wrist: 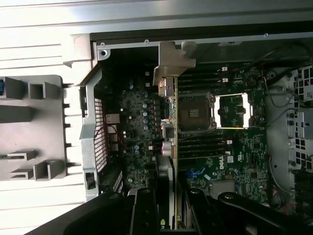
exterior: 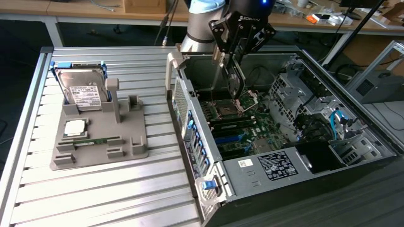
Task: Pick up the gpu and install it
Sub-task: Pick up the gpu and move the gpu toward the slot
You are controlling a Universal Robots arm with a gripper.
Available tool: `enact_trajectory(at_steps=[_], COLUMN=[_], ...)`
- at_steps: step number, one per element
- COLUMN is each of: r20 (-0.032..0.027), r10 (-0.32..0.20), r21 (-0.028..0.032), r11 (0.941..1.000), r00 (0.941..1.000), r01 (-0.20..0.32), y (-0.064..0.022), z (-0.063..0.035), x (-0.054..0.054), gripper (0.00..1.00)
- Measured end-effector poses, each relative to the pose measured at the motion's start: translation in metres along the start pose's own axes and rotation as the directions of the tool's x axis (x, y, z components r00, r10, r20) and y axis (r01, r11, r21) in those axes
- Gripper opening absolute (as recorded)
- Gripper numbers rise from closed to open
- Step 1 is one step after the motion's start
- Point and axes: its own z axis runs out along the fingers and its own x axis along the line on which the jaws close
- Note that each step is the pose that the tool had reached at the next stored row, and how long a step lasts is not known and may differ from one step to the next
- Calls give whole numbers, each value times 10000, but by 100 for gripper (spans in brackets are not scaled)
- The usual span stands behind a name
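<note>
Exterior view's left: grey holder (exterior: 129, 142) on slatted bench (exterior: 94, 198), carrying hard drive (exterior: 85, 92) upright and memory stick (exterior: 94, 140) flat. Exterior view's right: open computer case (exterior: 183, 109). Claw (exterior: 231, 64) closed on gpu (exterior: 235, 82), card held edge-down over motherboard (exterior: 243, 137), beside CPU socket (exterior: 225, 110). Lower edge seems clear of the board; contact not certain.

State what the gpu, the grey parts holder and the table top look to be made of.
gpu: green circuit board, seen edge-on, with dull silver metal bracket. Grey parts holder: matte, probably plastic, perhaps printed. Table top: ribbed brushed metal, likely aluminium.
</note>
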Motion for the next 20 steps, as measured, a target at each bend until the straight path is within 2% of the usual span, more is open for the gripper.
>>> enact_trajectory(at_steps=[20], r20=[0], r10=[0], r21=[1], r11=[10000], r00=[10000], r01=[0], y=[4], z=[43], x=[-71], gripper=[27])
